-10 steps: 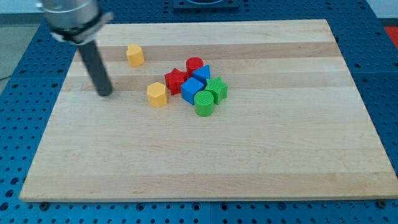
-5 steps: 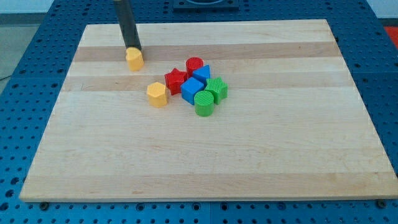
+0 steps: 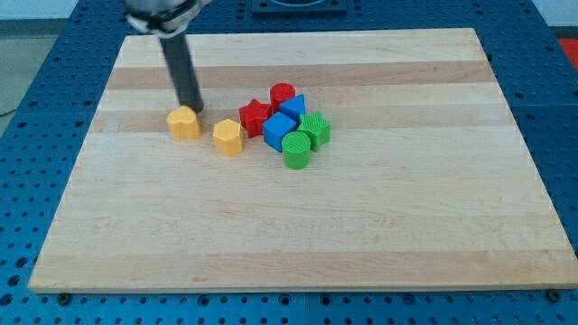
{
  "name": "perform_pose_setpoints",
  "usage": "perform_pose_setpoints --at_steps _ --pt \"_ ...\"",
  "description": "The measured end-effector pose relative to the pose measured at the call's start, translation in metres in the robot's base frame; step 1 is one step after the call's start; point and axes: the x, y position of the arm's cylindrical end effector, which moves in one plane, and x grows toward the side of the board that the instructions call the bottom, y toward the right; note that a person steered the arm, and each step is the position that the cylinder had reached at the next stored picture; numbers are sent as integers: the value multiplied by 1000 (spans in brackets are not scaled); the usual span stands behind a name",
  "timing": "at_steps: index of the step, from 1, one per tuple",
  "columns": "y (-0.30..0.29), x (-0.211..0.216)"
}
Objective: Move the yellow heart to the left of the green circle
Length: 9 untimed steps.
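Yellow heart (image 3: 184,123) sits on the wooden bench (image 3: 361,226), toward the view's left. My tip (image 3: 193,110) touches its top right edge. I have no fingers, only a rod. Just right of the heart sits another yellow block (image 3: 228,137). The green circle (image 3: 296,151) sits farther right, by a blue block (image 3: 279,131).

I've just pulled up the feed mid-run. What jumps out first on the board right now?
My tip stands at the view's upper left, right behind a yellow block. A second yellow block lies to that one's right, beside a tight cluster near the board's middle: red star, red cylinder, two blue blocks, and two green ones, with the green circle nearest the view's bottom.
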Motion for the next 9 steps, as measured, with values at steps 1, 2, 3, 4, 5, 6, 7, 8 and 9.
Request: perform_pose_setpoints --at_steps 1,2,3,4,5,6,7,8,9 --pt "-41 48" --pt "-49 53" --pt "-39 53" --pt "12 64" --pt "27 78" --pt "-4 96" --pt "-19 114" --pt "7 92" --pt "35 75"
